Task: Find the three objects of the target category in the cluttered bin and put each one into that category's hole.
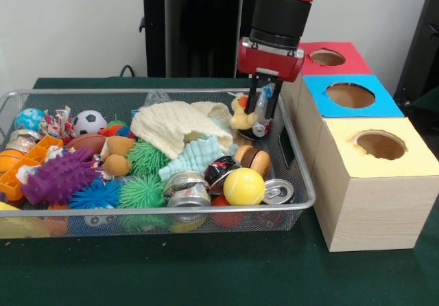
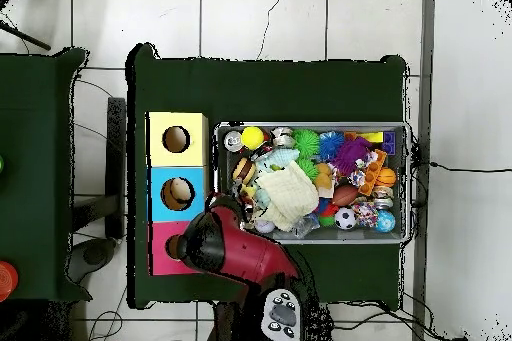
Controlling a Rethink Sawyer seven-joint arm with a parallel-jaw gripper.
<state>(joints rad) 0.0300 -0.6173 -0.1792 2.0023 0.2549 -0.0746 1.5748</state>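
Note:
The wire-mesh bin [image 1: 304,182] is full of toys and cans; it also shows in the overhead view [image 2: 310,125]. My gripper [image 1: 264,129] reaches down into its far right corner, next to a yellow duck toy [image 1: 240,114]. It looks shut on a small clear plastic bottle [image 1: 265,100] between the fingers. A clear film piece [image 1: 156,97] lies at the bin's far rim. The blue-topped box's hole [image 1: 350,95] is just right of the gripper; it also shows in the overhead view [image 2: 177,193]. In the overhead view the arm [image 2: 235,242] hides the gripper.
The red-topped box [image 1: 329,57] and yellow-topped box [image 1: 381,145] flank the blue one beside the bin. A cream knitted cloth [image 1: 175,124], a yellow ball [image 1: 243,186], crushed cans [image 1: 186,189] and spiky balls [image 1: 140,191] fill the bin.

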